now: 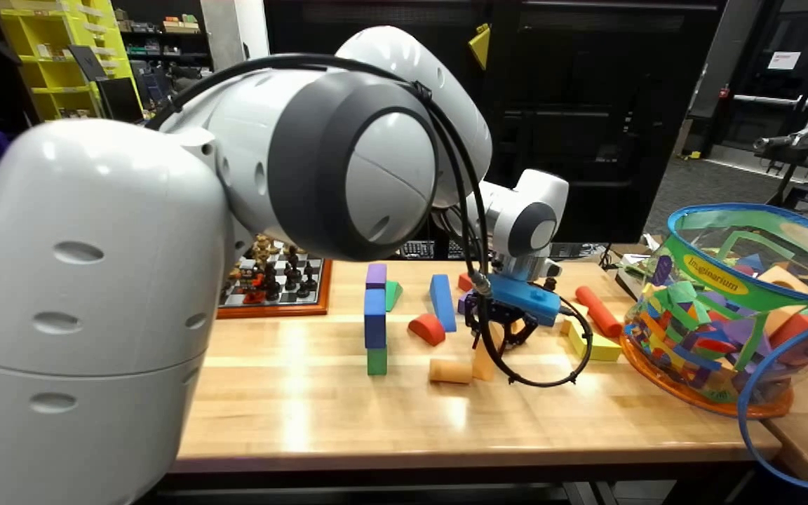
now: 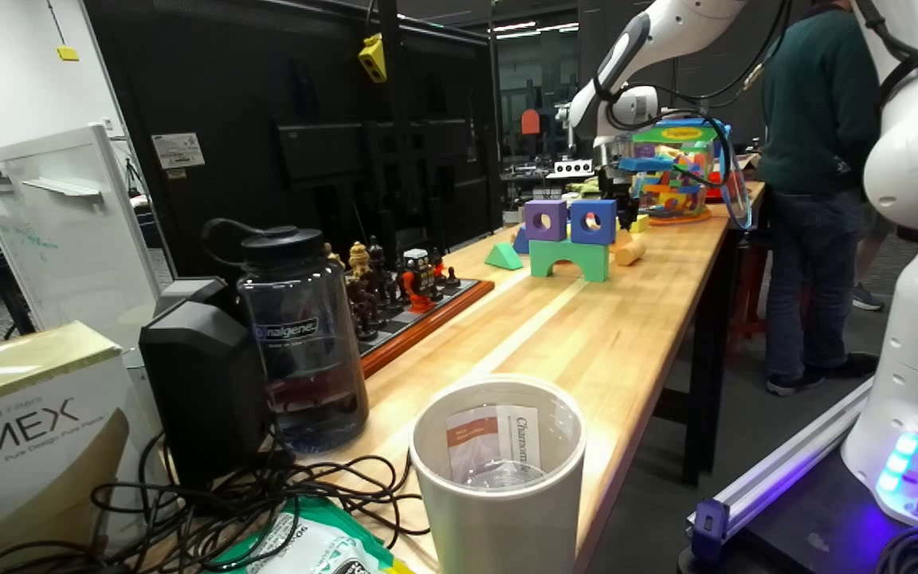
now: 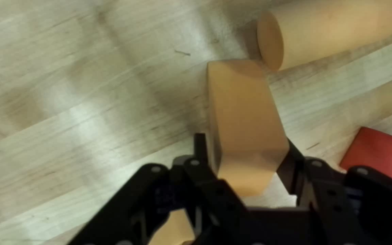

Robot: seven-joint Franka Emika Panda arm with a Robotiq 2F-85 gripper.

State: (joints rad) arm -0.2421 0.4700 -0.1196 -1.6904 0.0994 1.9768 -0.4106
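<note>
orange block (image 1: 482,365) — partly hidden behind cable (image 1: 541,385) | red block (image 3: 383,154) — cut off by wrist view's edge

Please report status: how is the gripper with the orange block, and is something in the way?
Gripper: jaws either side of orange block, firm grip unclear. Orange cylinder close to block's end, possibly in the way. Red block nearby.
</note>
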